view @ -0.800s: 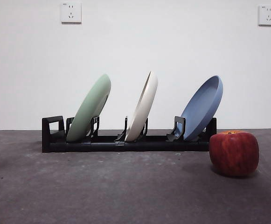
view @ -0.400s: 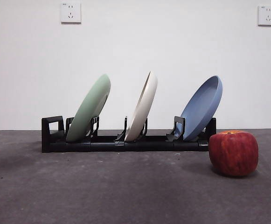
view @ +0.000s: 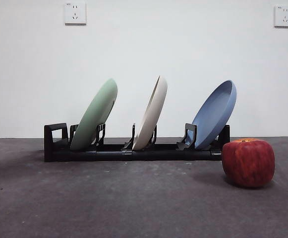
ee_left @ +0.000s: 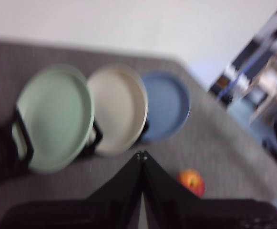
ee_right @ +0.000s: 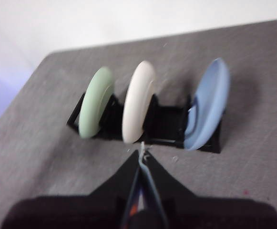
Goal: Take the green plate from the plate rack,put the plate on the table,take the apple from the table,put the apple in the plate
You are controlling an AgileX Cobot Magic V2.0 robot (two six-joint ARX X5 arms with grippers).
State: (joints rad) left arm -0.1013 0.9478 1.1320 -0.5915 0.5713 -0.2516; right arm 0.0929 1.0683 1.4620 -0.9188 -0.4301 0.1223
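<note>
The green plate point(view: 95, 115) stands tilted in the left slot of the black plate rack point(view: 134, 151); it also shows in the left wrist view point(ee_left: 55, 117) and the right wrist view point(ee_right: 96, 101). The dark red apple point(view: 248, 162) sits on the table point(view: 134, 203) in front of the rack's right end, and also shows in the left wrist view point(ee_left: 192, 181). My left gripper point(ee_left: 141, 154) is shut and empty, high above the table, away from the plates. My right gripper point(ee_right: 142, 155) is shut and empty, also raised, short of the rack. Neither arm shows in the front view.
A cream-white plate point(view: 151, 114) stands in the rack's middle slot and a blue plate point(view: 214, 114) in its right slot. A white wall with two sockets point(view: 75, 13) is behind. The table's right edge point(ee_left: 252, 143) shows in the left wrist view.
</note>
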